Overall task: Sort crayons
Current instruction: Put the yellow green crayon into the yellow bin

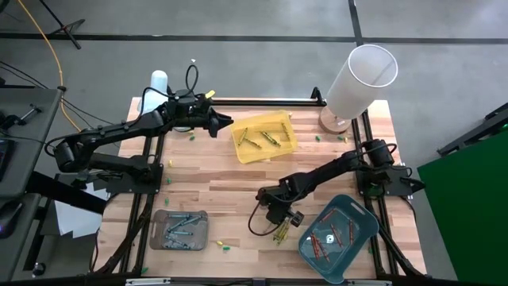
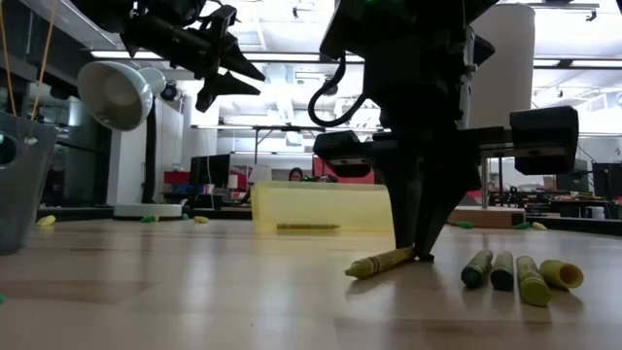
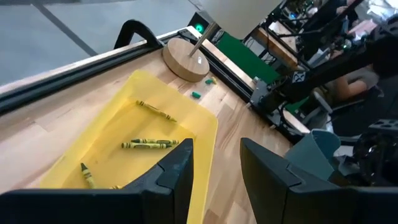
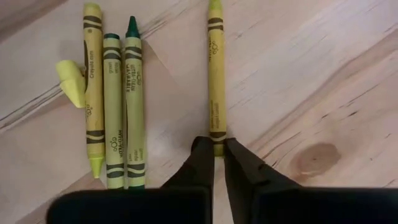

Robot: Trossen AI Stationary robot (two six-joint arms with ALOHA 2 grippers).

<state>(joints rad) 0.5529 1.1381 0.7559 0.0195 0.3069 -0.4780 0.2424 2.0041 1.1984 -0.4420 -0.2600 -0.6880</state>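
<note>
Over the worktop's far edge, the left gripper (image 1: 225, 123) hangs part-open and empty beside the yellow tray (image 1: 287, 143). Near the front edge, the right gripper (image 4: 218, 149) pinches the end of a yellow-olive crayon (image 4: 216, 74) lying flat, paper-wrapped, just left of four loose crayons (image 4: 112, 99).

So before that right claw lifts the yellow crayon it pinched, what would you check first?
1. Right gripper shut on the end of the lone yellow-olive wax crayon: ok.
2. Crayon lifted off the wooden table: not ok, it lies flat.
3. Four neighbouring yellow and green crayons apart from the fingers: ok.
4. Yellow plastic tray holds only matching crayons, with room: ok.
5. Left gripper open and empty beside that tray, possibly in the way: cannot tell.
</note>
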